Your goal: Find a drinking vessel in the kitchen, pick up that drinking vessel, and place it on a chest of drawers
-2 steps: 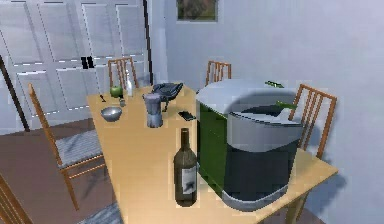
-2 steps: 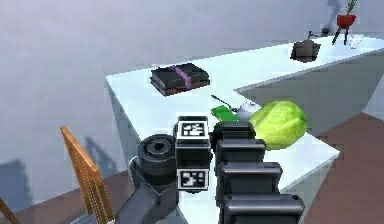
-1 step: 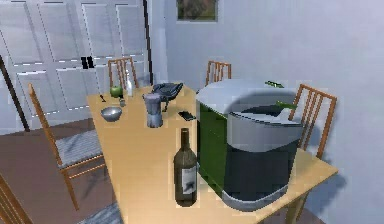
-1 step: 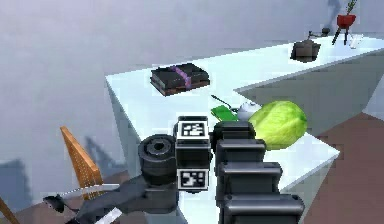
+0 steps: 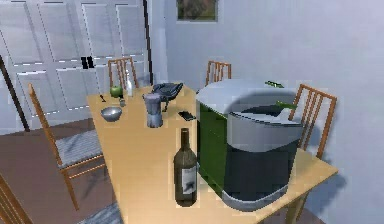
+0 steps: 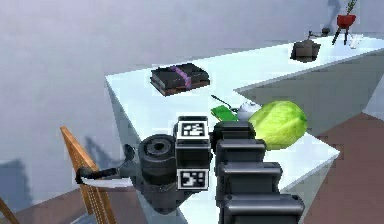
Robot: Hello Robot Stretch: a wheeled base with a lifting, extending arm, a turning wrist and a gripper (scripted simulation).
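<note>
Nearest was the tool (image 6: 100, 180) by a wooden chair (image 6: 80, 160), left of a green lettuce (image 6: 277, 125) on the tabletop (image 6: 230, 70); I couldn't tell if it held anything.

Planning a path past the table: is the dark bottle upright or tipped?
Upright. The bottle stands on its base on the wooden table, neck pointing up, beside the grey-and-green container.
</note>
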